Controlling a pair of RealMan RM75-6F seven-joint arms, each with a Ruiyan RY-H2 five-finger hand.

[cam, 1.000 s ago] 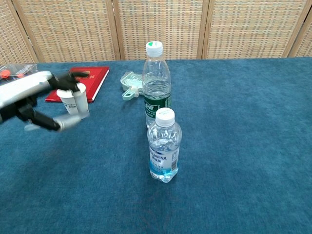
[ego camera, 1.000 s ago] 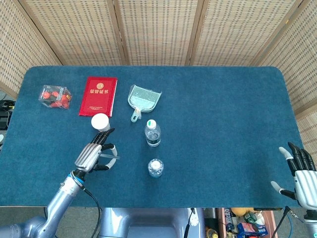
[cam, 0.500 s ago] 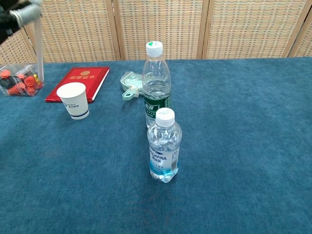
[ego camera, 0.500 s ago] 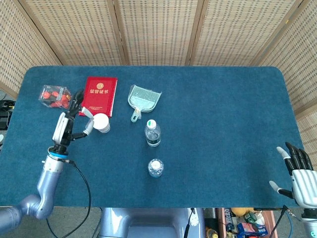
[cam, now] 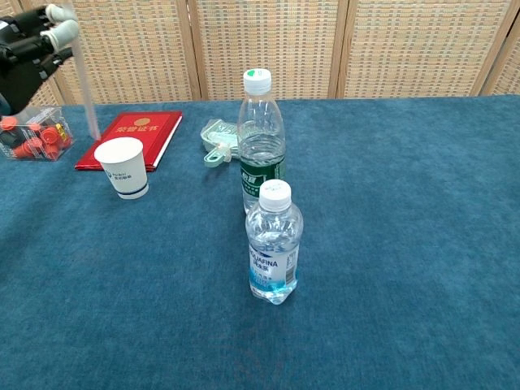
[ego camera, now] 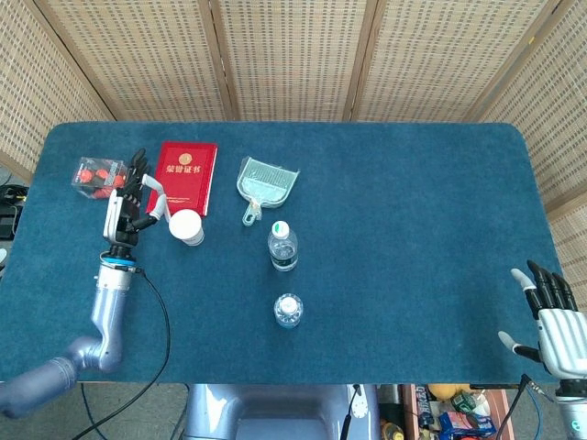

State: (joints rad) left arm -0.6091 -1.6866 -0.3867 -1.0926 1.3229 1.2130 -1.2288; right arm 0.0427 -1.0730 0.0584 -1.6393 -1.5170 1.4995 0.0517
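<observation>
My left hand is raised over the table's left side, just left of a white paper cup. In the chest view the left hand pinches a clear straw, which hangs down with its lower end just above and behind the cup. My right hand hovers past the table's near right corner, fingers spread and holding nothing. A green-label bottle and a smaller blue-label bottle stand upright mid-table.
A red booklet lies behind the cup. Left of it sits a clear box of red items. A pale green dustpan lies behind the bottles. Wicker screens stand behind the blue table.
My left hand rose from in front of the cup with the straw and moved back and left, now beside the cup. The right hand barely shifted.
</observation>
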